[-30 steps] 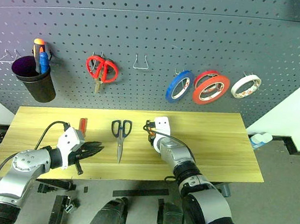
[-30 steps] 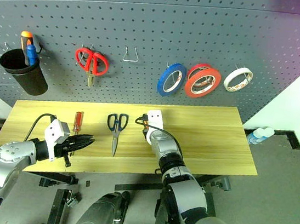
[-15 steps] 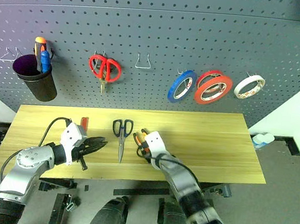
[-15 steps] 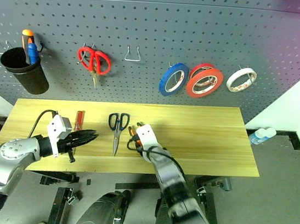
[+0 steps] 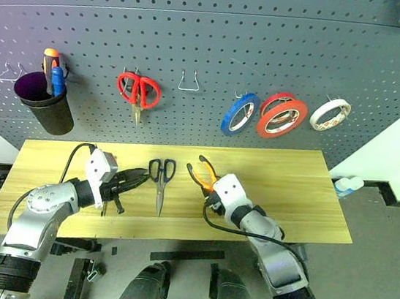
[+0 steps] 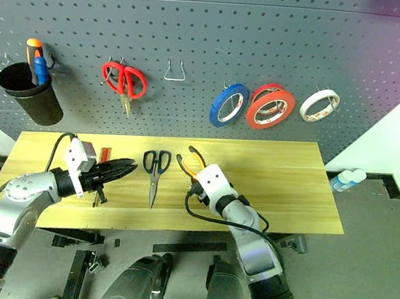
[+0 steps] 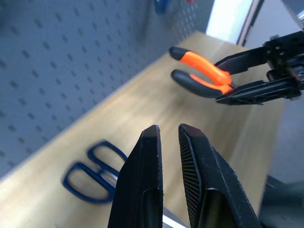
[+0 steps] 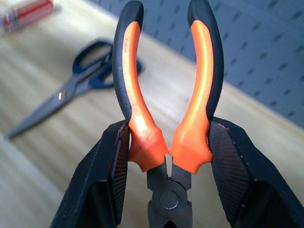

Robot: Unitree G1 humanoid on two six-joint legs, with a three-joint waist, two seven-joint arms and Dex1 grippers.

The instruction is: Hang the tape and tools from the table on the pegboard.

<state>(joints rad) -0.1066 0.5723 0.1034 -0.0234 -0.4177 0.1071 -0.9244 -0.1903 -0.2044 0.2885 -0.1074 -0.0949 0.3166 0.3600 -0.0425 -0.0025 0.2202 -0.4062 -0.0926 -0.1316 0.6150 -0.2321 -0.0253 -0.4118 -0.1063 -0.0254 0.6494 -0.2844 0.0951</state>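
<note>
Overhead, the perforated dark grey pegboard [image 5: 200, 39] carries the flat red-orange tape [image 5: 283, 118] on a hook; below, the grained pale-wood table [image 5: 290, 191] bears the black-handled scissors [image 5: 160, 181]; the right gripper [image 8: 166, 164] pinches the pliers [image 8: 164, 95] at the base of their curved orange-and-black handles, lifted above the table; the left gripper [image 7: 166, 142] hovers, ribbed fingers pressed nearly together, holding nothing.

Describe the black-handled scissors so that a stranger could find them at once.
Look at the wooden table below the grey pegboard. The scissors lie flat near its middle, handles toward the board, between the two grippers. Unlike the red scissors hanging above, their handles are black.
</note>
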